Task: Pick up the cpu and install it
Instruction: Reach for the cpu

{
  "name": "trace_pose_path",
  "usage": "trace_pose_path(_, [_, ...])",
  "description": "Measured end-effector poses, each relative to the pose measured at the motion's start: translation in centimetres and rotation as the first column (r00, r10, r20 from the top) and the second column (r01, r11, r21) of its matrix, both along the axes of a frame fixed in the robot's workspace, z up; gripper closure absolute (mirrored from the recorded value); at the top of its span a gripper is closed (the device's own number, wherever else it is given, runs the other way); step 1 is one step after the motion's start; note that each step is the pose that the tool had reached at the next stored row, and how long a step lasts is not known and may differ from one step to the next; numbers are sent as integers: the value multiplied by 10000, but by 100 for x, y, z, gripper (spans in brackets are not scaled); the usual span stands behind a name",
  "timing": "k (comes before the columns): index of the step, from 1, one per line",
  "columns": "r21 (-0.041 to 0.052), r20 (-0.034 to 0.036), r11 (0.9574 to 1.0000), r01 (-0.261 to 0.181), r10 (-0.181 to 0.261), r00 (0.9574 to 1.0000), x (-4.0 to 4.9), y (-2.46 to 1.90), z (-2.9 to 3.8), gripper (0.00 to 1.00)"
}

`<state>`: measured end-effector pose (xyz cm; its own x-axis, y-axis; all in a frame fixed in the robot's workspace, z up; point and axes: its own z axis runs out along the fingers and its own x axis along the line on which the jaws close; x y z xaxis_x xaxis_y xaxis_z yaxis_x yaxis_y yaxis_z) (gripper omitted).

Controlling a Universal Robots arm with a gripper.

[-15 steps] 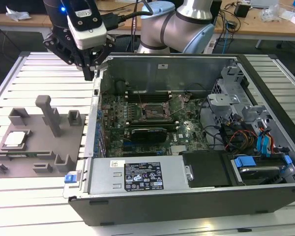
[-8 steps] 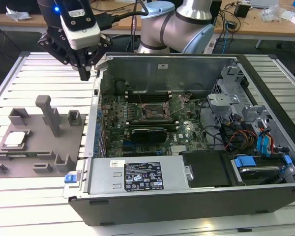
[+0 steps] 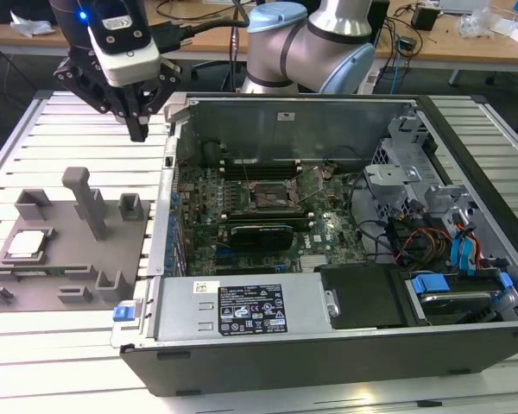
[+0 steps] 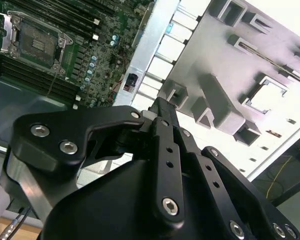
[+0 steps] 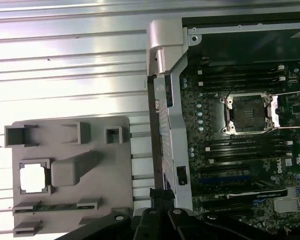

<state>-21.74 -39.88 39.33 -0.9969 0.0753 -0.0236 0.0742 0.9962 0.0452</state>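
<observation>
Above bare table slats (image 3: 69,147) beside the case wall (image 3: 162,233), claw (image 3: 138,129) closed and empty, cpu (image 3: 26,244) well apart.

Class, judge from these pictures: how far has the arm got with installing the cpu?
Done: nothing visible beyond the socket frame standing open and empty. In hand: the gripper hovers empty above the slatted table, between the grey fixture and the computer case. Left: the cpu lies in its fixture pocket, not yet picked up or installed.
</observation>
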Motion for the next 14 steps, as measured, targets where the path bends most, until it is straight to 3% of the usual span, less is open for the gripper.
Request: trace_pose_path(14, [0,2,10000,0,0,10000,-218,0,0,89])
